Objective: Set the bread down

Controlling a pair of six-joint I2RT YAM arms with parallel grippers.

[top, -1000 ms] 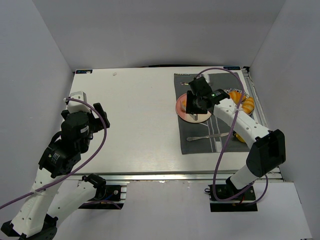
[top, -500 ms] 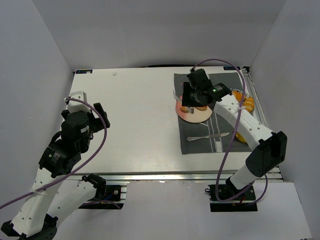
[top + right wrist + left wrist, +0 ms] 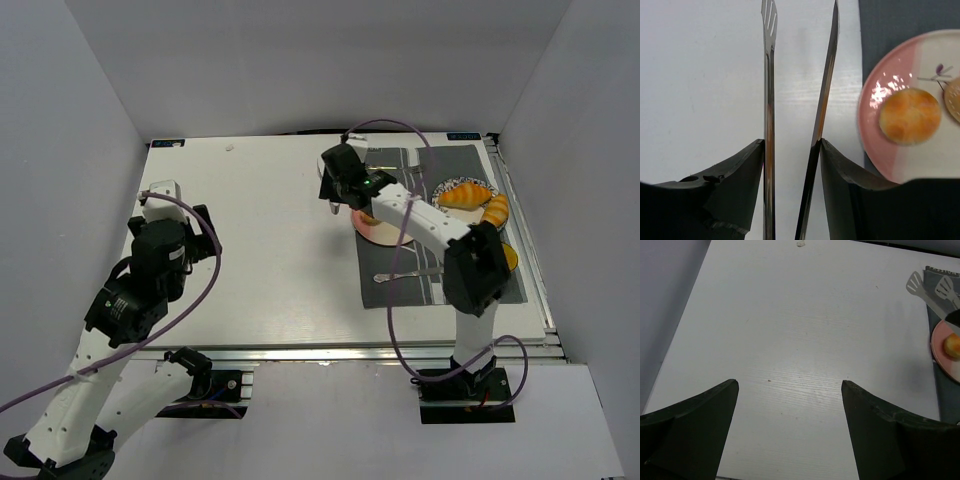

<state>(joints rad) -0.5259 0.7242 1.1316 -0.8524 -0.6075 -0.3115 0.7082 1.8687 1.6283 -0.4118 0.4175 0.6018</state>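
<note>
The bread, a small round golden roll, lies on the pink plate; the left wrist view shows the bread there too. My right gripper is shut on metal tongs. The tong arms stand apart with nothing between them, over bare white table just left of the plate. In the top view the right gripper sits at the plate's far left edge. My left gripper is open and empty above the left side of the table.
A grey placemat lies under the pink plate, with a knife on it. A second plate with croissant pieces stands at the far right. White walls close in the table on three sides.
My right gripper has swung left with the tongs, from over the pink plate to beside its left edge. The left arm has shifted only slightly.
</note>
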